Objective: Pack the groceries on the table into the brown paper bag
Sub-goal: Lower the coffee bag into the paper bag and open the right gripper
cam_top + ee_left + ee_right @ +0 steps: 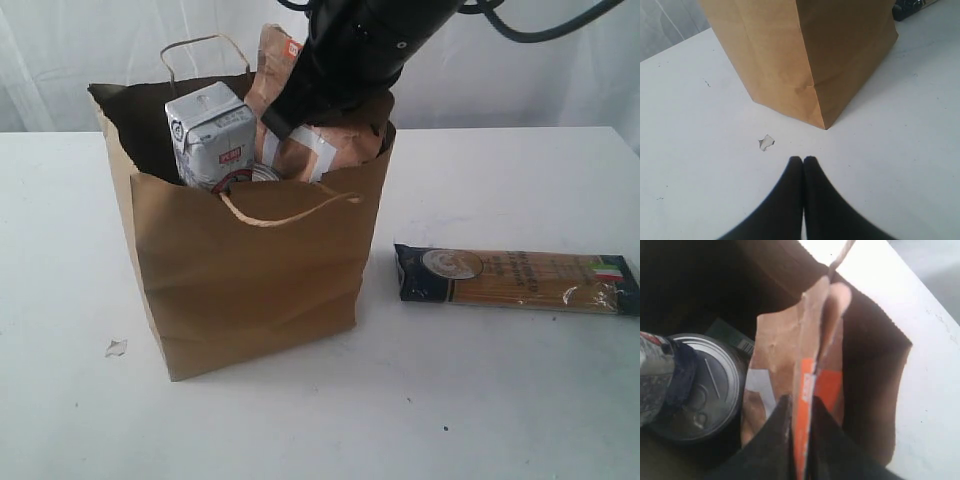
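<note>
The right tool [800, 403] is closed on the top edge of the brown pouch with orange label [782, 355]. It pinches the pouch inside the mouth of the brown paper bag [250, 290], toward the bag's right side. The pouch looks soft and light, and its crumpled paper would probably buckle rather than slip, so the folded top seems a sensible place to hold it.

Left of the pouch sit the pull-tab can [710, 385] and the small white-blue carton [210, 135], leaving only a narrow slot. The bag's thin rim and its near loop handle [290, 215] could catch the arm on the way out.

The left tool [803, 161] is closed on nothing. It is poised high over the worktop [500, 400], well short of the bag's near left corner and a small white scrap [766, 142].

The dark-blue spaghetti packet [515, 280] lies flat on the worktop to the right of the bag, with open room all round. It looks long, stiff and brittle, and is probably best taken across its middle.
</note>
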You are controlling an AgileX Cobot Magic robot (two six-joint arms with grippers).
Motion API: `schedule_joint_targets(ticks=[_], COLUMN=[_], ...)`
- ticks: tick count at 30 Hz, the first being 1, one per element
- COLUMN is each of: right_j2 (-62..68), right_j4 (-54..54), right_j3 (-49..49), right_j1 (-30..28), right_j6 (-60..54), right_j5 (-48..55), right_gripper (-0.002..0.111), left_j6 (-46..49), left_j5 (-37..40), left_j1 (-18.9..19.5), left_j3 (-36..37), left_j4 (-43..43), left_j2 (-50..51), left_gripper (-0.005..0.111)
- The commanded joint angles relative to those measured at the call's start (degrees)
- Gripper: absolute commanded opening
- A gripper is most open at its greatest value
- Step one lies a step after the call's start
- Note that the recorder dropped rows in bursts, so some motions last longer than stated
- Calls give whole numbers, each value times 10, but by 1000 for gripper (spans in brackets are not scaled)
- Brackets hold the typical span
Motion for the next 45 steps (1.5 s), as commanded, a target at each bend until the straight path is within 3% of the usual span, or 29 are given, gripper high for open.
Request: schedule_joint_targets(ticks=[1, 12, 14, 15, 18, 45], right_j2=[-4, 0, 0, 0, 0, -24], right_j4=[5, 22, 23, 23, 23, -1], right_j3=[-2, -2, -2, -2, -2, -14], right_j1=[1, 1, 1, 1, 1, 1], right_j6=[-3, 16, 19, 27, 27, 28], right_j5=[3, 16, 20, 21, 20, 28], right_gripper=[0, 2, 16, 28, 44, 44], left_j6=[-1, -1, -1, -1, -1, -1], left_j5=[0, 0, 0, 0, 0, 0], left_j1=[0, 0, 0, 0, 0, 0], left_j3=[2, 2, 2, 2, 2, 2], left_j4=[-3, -3, -3, -3, -3, -3], left_j2=[-2, -2, -2, -2, -2, -2], left_gripper=[0, 0, 0, 0, 0, 0])
